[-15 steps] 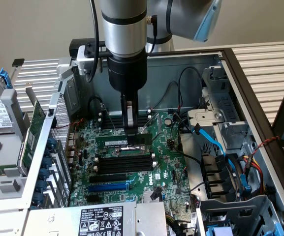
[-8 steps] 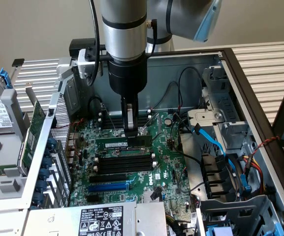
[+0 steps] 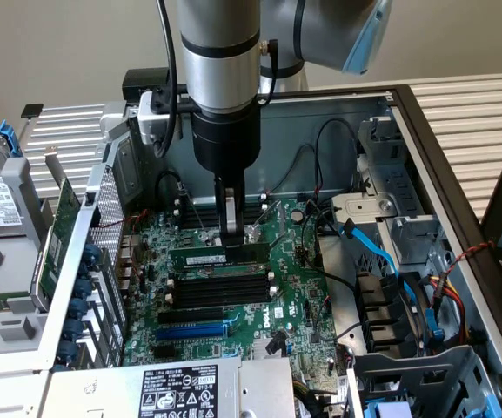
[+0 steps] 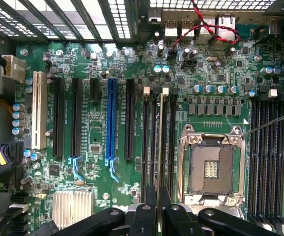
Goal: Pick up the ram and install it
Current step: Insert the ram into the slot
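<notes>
The ram [image 3: 200,256] is a thin green stick held level just above the motherboard [image 3: 285,305] inside the open computer case. My gripper [image 3: 230,240] comes straight down from above and is shut on the stick near its middle. In the wrist view the ram [image 4: 160,147] appears edge-on as a thin line, running along the bank of black memory slots [image 4: 146,147] beside the processor socket. My gripper [image 4: 160,214] has a black finger on each side of it. I cannot tell whether the stick's lower edge touches a slot.
More black memory slots [image 3: 216,292] and a blue slot [image 3: 190,332] lie in front of the ram. The open processor socket [image 4: 211,169] sits beside it. An upright green card [image 3: 59,231], blue cables [image 3: 381,252] and drive bays crowd the case sides.
</notes>
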Available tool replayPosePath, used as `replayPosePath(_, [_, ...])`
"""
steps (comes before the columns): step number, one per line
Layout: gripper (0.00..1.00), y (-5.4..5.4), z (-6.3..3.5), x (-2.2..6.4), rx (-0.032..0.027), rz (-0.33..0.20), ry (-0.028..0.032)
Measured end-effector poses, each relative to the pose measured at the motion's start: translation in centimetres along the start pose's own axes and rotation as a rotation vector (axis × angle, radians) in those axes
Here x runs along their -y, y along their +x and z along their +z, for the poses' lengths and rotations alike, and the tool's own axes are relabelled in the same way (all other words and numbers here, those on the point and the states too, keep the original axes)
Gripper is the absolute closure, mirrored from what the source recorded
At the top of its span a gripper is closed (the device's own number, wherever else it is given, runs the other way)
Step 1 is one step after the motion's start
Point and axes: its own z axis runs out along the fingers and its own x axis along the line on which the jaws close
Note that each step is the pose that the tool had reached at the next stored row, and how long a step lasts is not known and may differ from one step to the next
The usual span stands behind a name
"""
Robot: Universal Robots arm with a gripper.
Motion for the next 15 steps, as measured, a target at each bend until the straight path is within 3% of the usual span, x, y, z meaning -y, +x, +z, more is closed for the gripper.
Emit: replayPosePath(15, [0.86, 0.12, 0.89, 0.0, 0.0021, 0.0, 0.0])
